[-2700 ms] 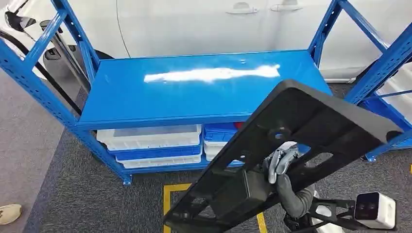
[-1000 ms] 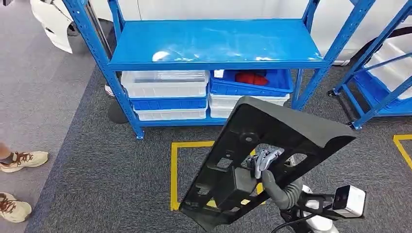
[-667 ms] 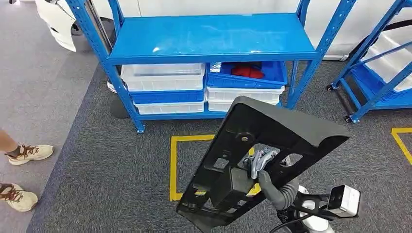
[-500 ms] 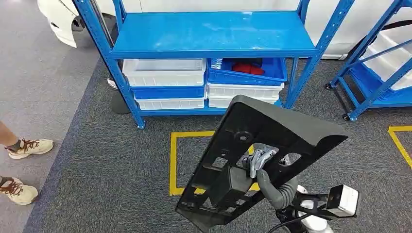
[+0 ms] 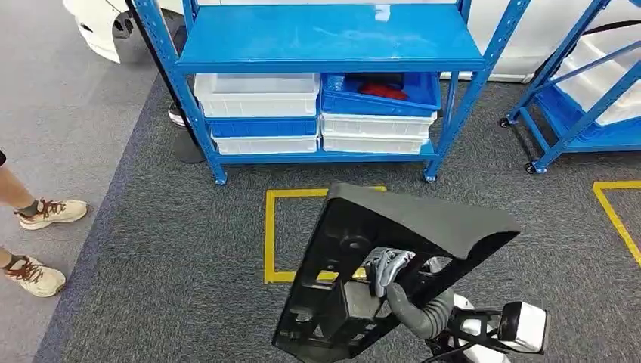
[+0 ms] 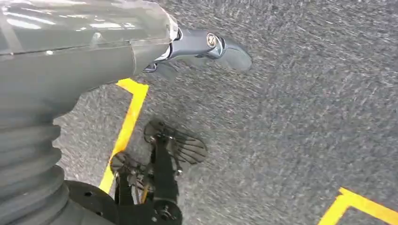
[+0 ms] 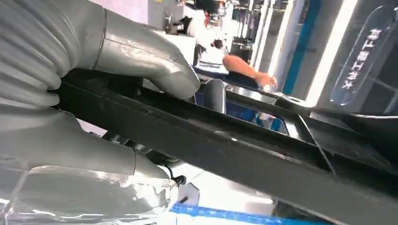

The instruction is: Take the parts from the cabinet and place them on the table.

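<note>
Overall, no brand mark or label can be read on the parts or the rack; in the right wrist view a clear hanging sign (image 7: 361, 61) carries white characters too small to make out.

The right robot hand (image 5: 387, 266) is raised in front of the body, its grey ribbed wrist cover curving up from below, and its fingers are wrapped through an opening in a large black plastic panel (image 5: 393, 234). In the right wrist view the thick grey thumb (image 7: 155, 61) lies over one edge of the panel's black bar (image 7: 211, 145) and the palm sits under it, so the hand is clamped on the part. The panel is held tilted, its broad smooth end uppermost and its ribbed, cut-out back facing the camera, above the grey carpet (image 5: 174, 249) and partly over a square of yellow floor tape (image 5: 270, 227).

The left robot hand (image 6: 202, 47) hangs low over the carpet; its dark fingers extend forward with nothing between them.

The blue steel rack (image 5: 317, 38) stands well apart from the panel, beyond the tape square. Its lower shelf carries stacked white and blue plastic bins (image 5: 257, 98); one blue bin (image 5: 382, 94) holds something red. A second blue rack on castors (image 5: 574, 98) stands to the right. A person's feet in tan shoes (image 5: 41, 242) are at the left edge.
</note>
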You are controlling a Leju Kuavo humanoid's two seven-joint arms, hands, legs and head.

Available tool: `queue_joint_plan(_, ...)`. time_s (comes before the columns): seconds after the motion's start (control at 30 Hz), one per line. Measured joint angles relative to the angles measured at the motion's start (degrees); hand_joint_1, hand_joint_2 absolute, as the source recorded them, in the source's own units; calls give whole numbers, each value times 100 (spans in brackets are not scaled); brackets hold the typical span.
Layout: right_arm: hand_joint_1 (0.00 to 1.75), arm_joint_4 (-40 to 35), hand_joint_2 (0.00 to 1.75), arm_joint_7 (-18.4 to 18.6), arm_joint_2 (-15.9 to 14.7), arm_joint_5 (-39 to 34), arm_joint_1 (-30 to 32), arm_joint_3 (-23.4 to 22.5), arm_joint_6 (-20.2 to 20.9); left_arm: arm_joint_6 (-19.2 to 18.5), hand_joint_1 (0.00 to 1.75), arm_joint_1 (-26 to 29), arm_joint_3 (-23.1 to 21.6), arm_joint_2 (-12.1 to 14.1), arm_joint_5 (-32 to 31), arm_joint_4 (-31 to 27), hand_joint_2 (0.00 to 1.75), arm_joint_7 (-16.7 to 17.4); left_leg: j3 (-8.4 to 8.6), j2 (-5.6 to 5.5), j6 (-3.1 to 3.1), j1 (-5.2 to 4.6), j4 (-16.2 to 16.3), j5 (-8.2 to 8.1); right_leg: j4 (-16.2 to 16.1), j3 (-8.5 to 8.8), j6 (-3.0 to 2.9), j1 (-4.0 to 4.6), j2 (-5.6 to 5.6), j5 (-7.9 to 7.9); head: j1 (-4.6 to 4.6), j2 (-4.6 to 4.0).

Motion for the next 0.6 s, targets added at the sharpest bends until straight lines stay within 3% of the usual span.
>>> queue_joint_plan(0.07, 175, -7, 175, -9, 61, 6, 19, -39, 15, 9, 0, 2, 0, 4, -11, 0, 175, 15, -10, 2, -73, 4, -21, 64, 17, -46, -67, 23, 4, 45, 0, 0)
queue_joint_plan(0.1, 175, -6, 175, -9, 72, 22, 27, -57, 15, 11, 0, 4, 0, 13, -18, -2, 175, 22, -31, -4, -99, 14, -4, 35, -19, -49, -141, -26, -15, 94, 0, 0)
queue_joint_plan(0.17, 175, -30, 175, -9, 139, 98, 26, -113, 24, 7, 0, 8, 0, 20, -28, 0, 175, 61, -247, -10, -140, 33, 539, -421, -17, -105, -235, -14, -38, 150, 0, 0)
queue_joint_plan(0.23, 175, -72, 175, -9, 216, 157, 22, -138, 35, 0, 0, 9, 0, 28, -55, 0, 175, 87, -624, -10, -177, 38, 1549, -910, -3, -177, -272, 22, -48, 201, 0, 0)
queue_joint_plan(0.27, 175, -90, 175, -9, 249, 186, 22, -151, 31, -2, 0, 8, 0, 46, -57, 0, 175, 94, -724, -11, -177, 36, 1884, -1006, 15, -212, -276, 39, -49, 216, 0, 0)
queue_joint_plan(0.3, 175, -103, 175, -9, 275, 194, 18, -166, 26, -11, 0, 10, 0, 59, -61, 0, 175, 103, -685, -11, -164, 35, 1905, -958, 35, -240, -279, 52, -48, 223, 0, 0)
queue_joint_plan(0.33, 175, -118, 175, -9, 297, 192, 15, -177, 13, -15, 0, 9, 0, 70, -66, -2, 175, 103, -512, -11, -147, 34, 1680, -809, 55, -259, -277, 62, -47, 224, 0, 0)
queue_joint_plan(0.4, 175, -160, 175, -9, 332, 194, 5, -194, -2, -18, 0, 6, -2, 92, -70, -2, 175, 103, 124, -17, -73, 26, 641, -381, 91, -263, -273, 82, -44, 221, 0, 0)
queue_joint_plan(0.43, 175, -179, 175, -9, 350, 194, -3, -208, -9, -18, 0, 2, -2, 111, -72, -2, 175, 103, 357, -21, -16, 13, 186, -397, 98, -271, -267, 79, -48, 220, 0, 0)
queue_joint_plan(0.47, 175, -194, 175, -9, 356, 196, -23, -218, -28, -26, 0, 4, -2, 120, -83, -2, 175, 101, 464, -17, -7, -19, 86, -429, 106, -307, -230, 105, -41, 233, 0, 0)
queue_joint_plan(0.53, 175, -225, 175, -9, 358, 229, -45, -225, -83, -31, 0, 0, -2, 122, -96, -2, 175, 103, 420, -21, 16, -32, 45, -408, 108, -329, -170, 97, -44, 271, 0, 0)
queue_joint_plan(0.57, 175, -260, 175, -9, 358, 260, -61, -240, -131, -44, 0, 0, -2, 138, -105, -2, 175, 103, 400, -21, 43, -35, 44, -392, 91, -335, -137, 95, -46, 293, 0, 0)
queue_joint_plan(0.6, 175, -293, 175, -9, 358, 271, -83, -256, -140, -55, 0, 2, -2, 140, -111, -2, 175, 103, 407, -24, 106, 22, -42, -347, 100, -341, -97, 127, -44, 283, 0, 0)
